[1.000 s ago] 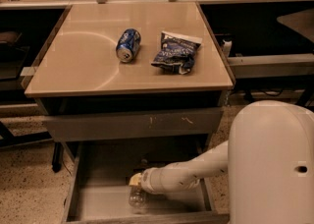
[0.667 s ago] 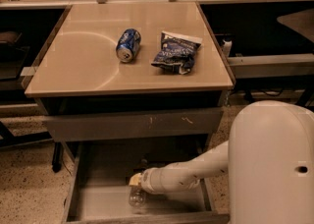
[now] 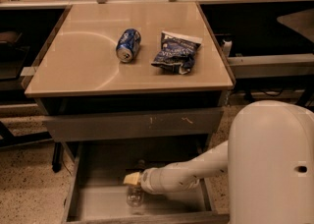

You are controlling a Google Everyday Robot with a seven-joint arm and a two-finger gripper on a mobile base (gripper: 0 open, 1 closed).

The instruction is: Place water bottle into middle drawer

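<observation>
The middle drawer is pulled open below the desk, with a pale grey floor and low side walls. The clear water bottle is inside it, near the front middle of the floor. My white arm reaches into the drawer from the right, and my gripper sits right over the bottle's upper end, touching or nearly touching it. The bottle's top is hidden behind the gripper.
A blue soda can and a dark chip bag lie on the tan desk top. A closed grey drawer front with pale scratches sits above the open drawer. My white body fills the lower right. Shelves and clutter line the back.
</observation>
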